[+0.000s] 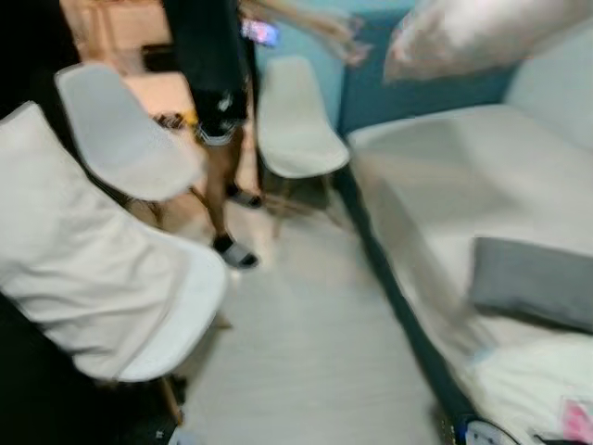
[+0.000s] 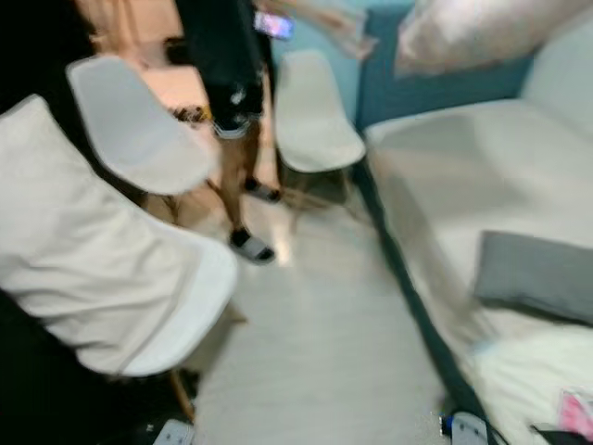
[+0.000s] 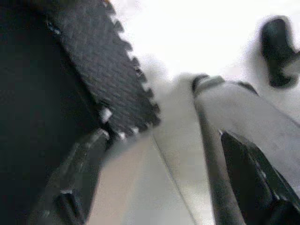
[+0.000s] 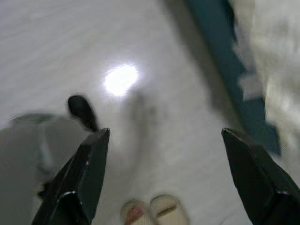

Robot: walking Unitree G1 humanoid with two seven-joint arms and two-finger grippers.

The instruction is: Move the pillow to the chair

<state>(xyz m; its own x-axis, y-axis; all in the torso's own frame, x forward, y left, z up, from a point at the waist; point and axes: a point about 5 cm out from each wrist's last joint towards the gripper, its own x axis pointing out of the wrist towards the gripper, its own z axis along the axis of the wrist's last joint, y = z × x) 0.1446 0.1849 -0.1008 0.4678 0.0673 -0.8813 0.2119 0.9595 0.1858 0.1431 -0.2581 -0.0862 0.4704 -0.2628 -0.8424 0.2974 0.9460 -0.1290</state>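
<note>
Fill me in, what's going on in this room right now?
Nothing is being handled by the robot at the moment. Both grippers hang open over the floor, the left gripper and the right gripper holding nothing. A white pillow already lies on the nearest white chair at the robot's left. A grey pillow lies on the bed at its right. A person stands further back among two more chairs. The head views are blurred.
</note>
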